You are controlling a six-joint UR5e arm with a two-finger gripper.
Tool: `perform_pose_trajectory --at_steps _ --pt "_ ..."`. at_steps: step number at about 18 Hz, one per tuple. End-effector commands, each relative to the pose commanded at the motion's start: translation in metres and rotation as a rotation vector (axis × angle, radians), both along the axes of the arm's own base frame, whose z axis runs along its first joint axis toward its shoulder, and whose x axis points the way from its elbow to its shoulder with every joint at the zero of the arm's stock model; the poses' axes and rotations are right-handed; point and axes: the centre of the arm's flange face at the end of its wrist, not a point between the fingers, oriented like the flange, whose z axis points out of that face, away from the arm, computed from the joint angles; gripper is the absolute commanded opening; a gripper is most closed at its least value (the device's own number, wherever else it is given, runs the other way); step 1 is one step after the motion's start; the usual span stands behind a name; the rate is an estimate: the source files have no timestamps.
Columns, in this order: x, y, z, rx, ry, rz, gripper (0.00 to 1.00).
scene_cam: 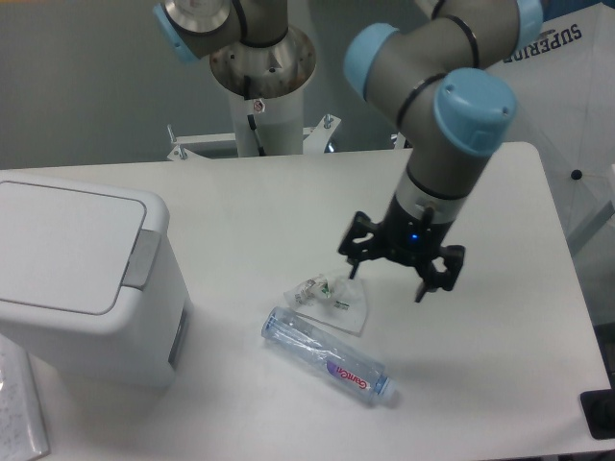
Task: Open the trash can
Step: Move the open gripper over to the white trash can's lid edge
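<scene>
1. Trash can [82, 279]: large white boxy plastic bin with rounded corners, standing upright at the left end of the counter [259, 206]. Its flat white lid [62, 245] lies shut, level with the top. A grey push-button tab [145, 259] sits at the lid's right edge, facing the rest of the items.

2. Gripper [402, 274]: black two-finger unit on a grey arm with light blue joint caps, well to the right of the trash can and apart from it. It points downward above the counter. The jaws stand wide, with nothing between them. A small blue light shows on the gripper body.

3. Clear plastic bottle [327, 354]: lying on its side to the right of the trash can, near its lower right corner but not touching. Cap end points away from the trash can; a red and purple label wraps the half nearer the cap.

4. Crumpled clear wrapper [332, 298]: right of the trash can, just beyond the bottle, between the bottle and the gripper. Small green and white bits show inside it; contents too small to tell.

5. Robot base column [261, 82]: white and metal pedestal behind the counter, beyond and to the right of the trash can.
</scene>
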Motion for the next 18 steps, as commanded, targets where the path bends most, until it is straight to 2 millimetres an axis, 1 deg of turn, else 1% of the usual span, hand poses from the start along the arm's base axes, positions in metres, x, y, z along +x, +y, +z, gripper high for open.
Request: perform_pose_trajectory --at_steps 1,3,4,6,8,10,12,15,18 --pt "0.003 0.003 0.006 0.026 -0.011 0.006 1.0" --pt "0.012 0.007 0.025 0.084 -0.028 0.007 1.0" --pt "0.015 0.007 0.038 0.115 -0.037 0.022 1.0" --pt "0.025 0.006 0.058 0.159 -0.071 0.068 1.0" --pt "0.039 0.013 0.074 0.199 -0.088 0.074 1.0" --pt "0.054 0.022 0.084 0.237 -0.107 0.045 1.0" --pt "0.062 0.026 0.084 0.269 -0.135 0.025 1.0" --pt "0.074 0.037 0.095 0.336 -0.111 -0.012 1.0" --pt "0.095 0.055 0.094 0.35 -0.124 -0.019 1.0"
